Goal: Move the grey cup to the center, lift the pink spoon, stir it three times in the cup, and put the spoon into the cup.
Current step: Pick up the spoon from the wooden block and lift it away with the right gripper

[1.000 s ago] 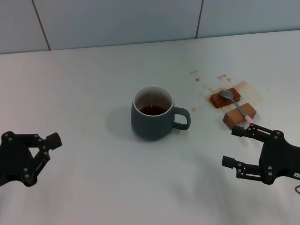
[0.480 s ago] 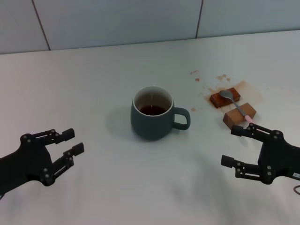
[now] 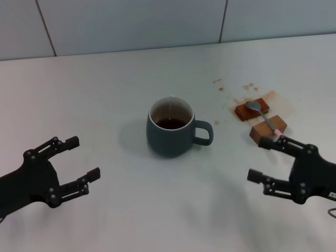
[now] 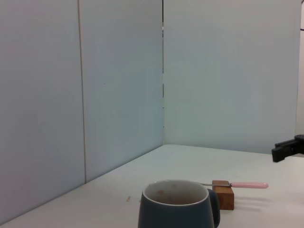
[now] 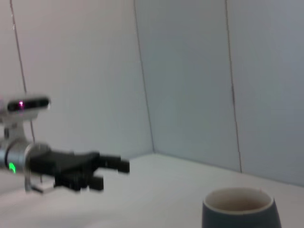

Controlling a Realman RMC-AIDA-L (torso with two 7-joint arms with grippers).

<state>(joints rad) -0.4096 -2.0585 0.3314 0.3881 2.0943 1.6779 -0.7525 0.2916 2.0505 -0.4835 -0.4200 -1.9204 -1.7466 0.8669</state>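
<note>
My left end effector [image 3: 76,161] hovers low over the counter [image 3: 105,89], on the near left side, its fingers spread wide with nothing between them. My right end effector [image 3: 265,160] is on the near right side, fingers likewise parted and empty, with its upper fingertip just beside the end of the pink spoon's handle; I cannot tell whether they touch.

The grey cup [image 3: 170,127] stands upright near the middle of the counter, well apart from both end effectors, its handle turned toward my right. A small amount of dark brown liquid sits in the bottom, and the white inside wall is stained.

The pink spoon [image 3: 265,117] lies to the right of the cup, bridged across two brown blocks. Its metal bowl rests on the far block [image 3: 252,109] and its handle crosses the near block [image 3: 268,129], the pink end overhanging toward me. Brown spill marks [image 3: 241,94] stain the counter around and beyond the far block.

In the left wrist view, the cup [image 4: 178,205] is close ahead with the spoon [image 4: 237,185] lying level on a block [image 4: 223,194] behind it.
</note>
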